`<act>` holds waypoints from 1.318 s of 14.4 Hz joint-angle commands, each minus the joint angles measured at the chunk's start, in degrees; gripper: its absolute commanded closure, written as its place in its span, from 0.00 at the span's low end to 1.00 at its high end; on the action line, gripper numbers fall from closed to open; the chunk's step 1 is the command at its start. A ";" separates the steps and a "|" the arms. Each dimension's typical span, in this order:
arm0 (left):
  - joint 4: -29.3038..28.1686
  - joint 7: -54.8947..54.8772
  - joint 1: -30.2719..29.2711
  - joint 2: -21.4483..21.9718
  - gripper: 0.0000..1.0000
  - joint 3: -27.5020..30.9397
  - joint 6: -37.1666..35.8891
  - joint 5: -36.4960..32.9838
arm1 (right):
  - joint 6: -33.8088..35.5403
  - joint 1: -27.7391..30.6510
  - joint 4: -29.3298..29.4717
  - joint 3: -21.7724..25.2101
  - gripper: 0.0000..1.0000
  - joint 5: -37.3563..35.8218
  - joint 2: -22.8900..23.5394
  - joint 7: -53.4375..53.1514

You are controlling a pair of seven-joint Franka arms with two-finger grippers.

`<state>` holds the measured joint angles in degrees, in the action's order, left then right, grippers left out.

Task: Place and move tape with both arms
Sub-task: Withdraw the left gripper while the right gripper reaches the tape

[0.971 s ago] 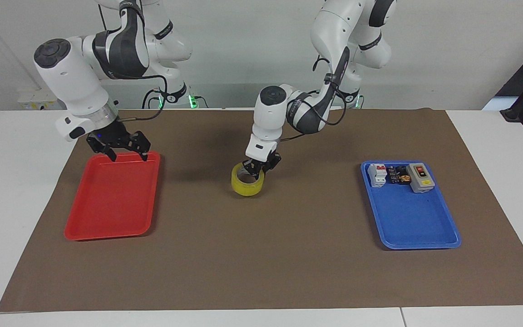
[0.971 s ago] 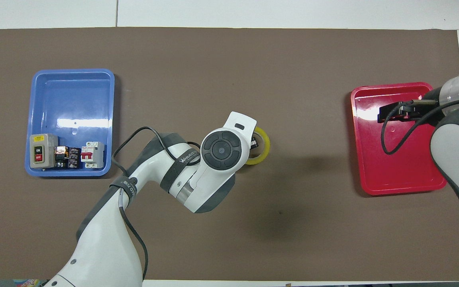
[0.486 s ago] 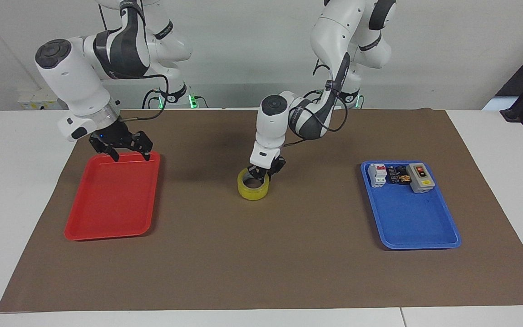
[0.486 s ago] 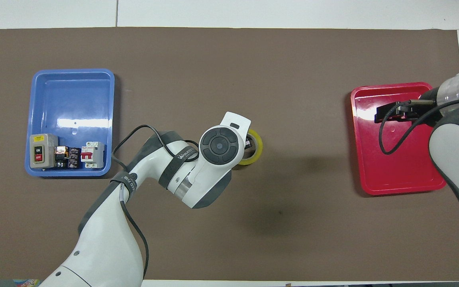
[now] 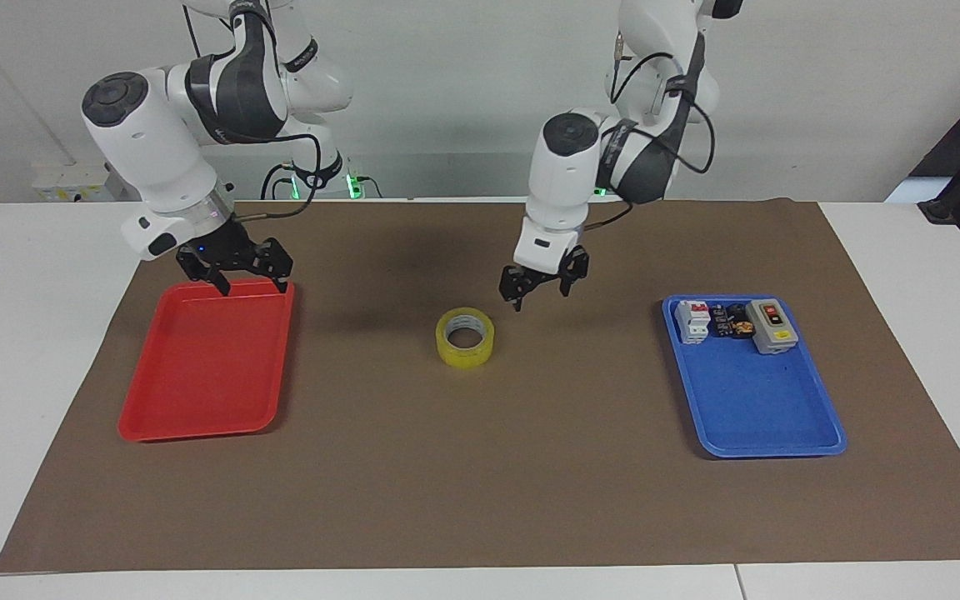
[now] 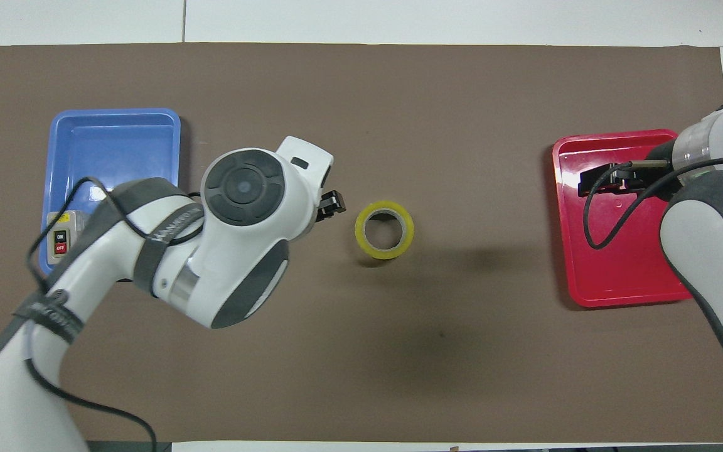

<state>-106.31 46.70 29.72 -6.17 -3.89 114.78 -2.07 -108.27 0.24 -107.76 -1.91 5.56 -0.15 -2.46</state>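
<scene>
1. Left gripper hangs in the air with its fingers spread and nothing between them, over the brown mat between the tape and the blue tray
2. Tape lies flat on the mat at the middle of the tabletop, its hole facing up, apart from the left gripper and touched by neither arm; in the overhead view the roll sits just clear of the left gripper's tip
3. Right gripper hovers with its fingers spread over the red tray; it holds nothing
4. Red tray rests on the mat toward the right arm's end of the tabletop, well apart from the tape
5. Blue tray rests toward the left arm's end, with a grey switch box, a white breaker and a small dark part lined up along the side nearest the robots
6. Overhead, the left arm covers part of the blue tray and most of its contents; only the switch box peeks out
</scene>
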 commanded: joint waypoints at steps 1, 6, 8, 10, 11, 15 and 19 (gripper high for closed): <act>-5.04 -10.45 -6.50 7.47 0.00 -0.42 -4.19 -0.39 | -0.89 -4.44 0.96 -0.29 0.00 0.68 0.23 -5.16; -4.44 -28.56 -19.59 11.71 0.00 -0.16 -10.97 4.17 | -6.86 -17.53 3.07 -0.29 0.00 -0.37 5.06 -17.38; -1.64 -32.19 -24.07 11.89 0.00 0.02 -12.38 5.93 | -10.19 -20.79 3.16 -0.37 0.00 -0.37 6.47 -19.94; 3.97 -33.33 -27.60 10.31 0.00 0.02 -15.79 7.34 | -12.83 -22.39 2.12 -0.29 0.00 -0.46 7.88 -21.01; 7.40 -35.43 -29.18 8.83 0.00 0.02 -17.99 7.34 | -15.28 -22.74 1.41 -0.37 0.00 -0.46 9.62 -21.10; 17.61 -39.75 -32.44 4.60 0.00 0.20 -27.66 7.25 | -21.54 -27.31 1.85 -0.29 0.00 -1.94 17.27 -24.17; 14.29 -42.66 -34.20 6.34 0.00 0.11 -28.38 7.25 | -23.74 -26.70 1.76 -0.37 0.00 -5.29 20.36 -23.91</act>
<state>-91.67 5.60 -3.37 0.12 -3.23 87.54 4.51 -131.73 -27.39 -106.57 -2.39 1.56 19.87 -26.12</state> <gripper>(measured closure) 0.000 0.000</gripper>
